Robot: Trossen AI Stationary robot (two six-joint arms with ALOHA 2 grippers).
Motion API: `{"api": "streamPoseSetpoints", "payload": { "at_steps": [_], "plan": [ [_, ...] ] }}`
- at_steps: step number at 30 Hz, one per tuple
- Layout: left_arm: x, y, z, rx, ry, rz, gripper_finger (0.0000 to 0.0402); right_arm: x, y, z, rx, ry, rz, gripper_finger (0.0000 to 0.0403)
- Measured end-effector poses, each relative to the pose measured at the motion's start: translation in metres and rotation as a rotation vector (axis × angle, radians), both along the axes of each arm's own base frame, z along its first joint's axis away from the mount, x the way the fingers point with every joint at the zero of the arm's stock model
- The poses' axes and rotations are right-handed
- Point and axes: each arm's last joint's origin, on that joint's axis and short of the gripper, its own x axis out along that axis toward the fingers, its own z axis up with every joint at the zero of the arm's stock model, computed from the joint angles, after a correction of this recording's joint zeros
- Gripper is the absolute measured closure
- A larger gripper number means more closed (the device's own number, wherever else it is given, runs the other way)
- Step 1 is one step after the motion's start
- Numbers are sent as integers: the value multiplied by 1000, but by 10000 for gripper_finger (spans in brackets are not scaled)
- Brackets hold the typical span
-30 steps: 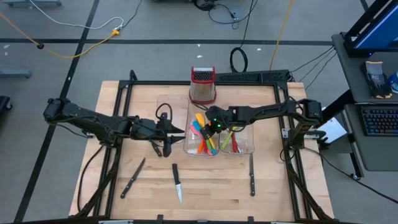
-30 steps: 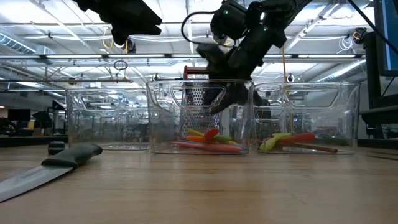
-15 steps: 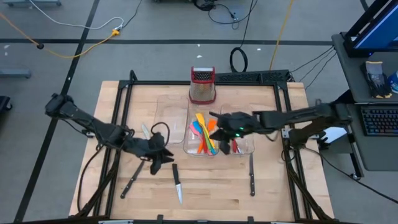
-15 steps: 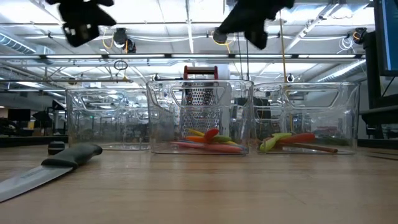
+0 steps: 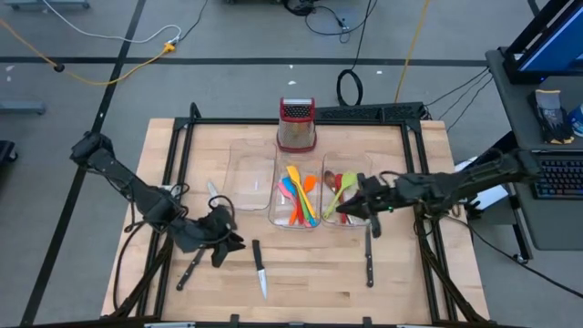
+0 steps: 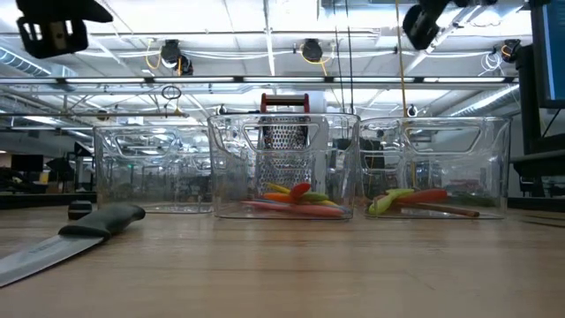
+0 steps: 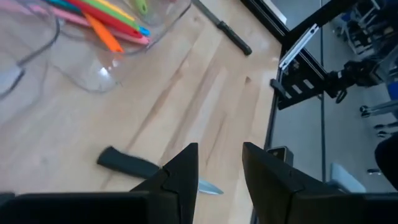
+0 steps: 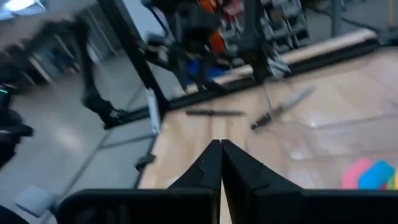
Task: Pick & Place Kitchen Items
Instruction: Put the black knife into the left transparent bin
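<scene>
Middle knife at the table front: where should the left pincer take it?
Grip the knife by its black handle from straight above, closing across its width: it lies flat, handle toward the bins. Left pincer is open beside it.

Grey concrete floor (image 5: 82,100) surrounds the wooden table (image 5: 310,273), with cables (image 5: 100,38) trailing beyond it. A desk with a keyboard (image 5: 557,175) stands just beside the table. Strip lights (image 6: 265,49) hang overhead.

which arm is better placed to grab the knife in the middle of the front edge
Left. The left hand hangs open just beside the middle knife, which shows right ahead of it in the left wrist view. The right hand is shut, over the right bin, nearer the right knife.
</scene>
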Motion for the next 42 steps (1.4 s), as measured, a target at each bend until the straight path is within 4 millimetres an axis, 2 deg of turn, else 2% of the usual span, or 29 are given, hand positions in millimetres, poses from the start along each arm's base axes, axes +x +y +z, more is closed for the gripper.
{"api": "streamPoseSetpoints", "payload": {
  "at_steps": [5, 10, 24, 42],
  "plan": [
    [-3, -6, -2, -13, 3, 10, 275, -20, 0, -2, -3, -56, 66, 402],
    [-3, -7, -7, -18, 43, 30, 275, -29, -2, -3, -11, -81, 94, 402],
    [-1, 1, -12, -2, 90, 80, 275, -30, -2, -3, -51, -105, 96, 402],
    [0, 1, -12, 21, 86, 64, 275, -30, -2, 0, -46, -133, 95, 402]
  ]
}}
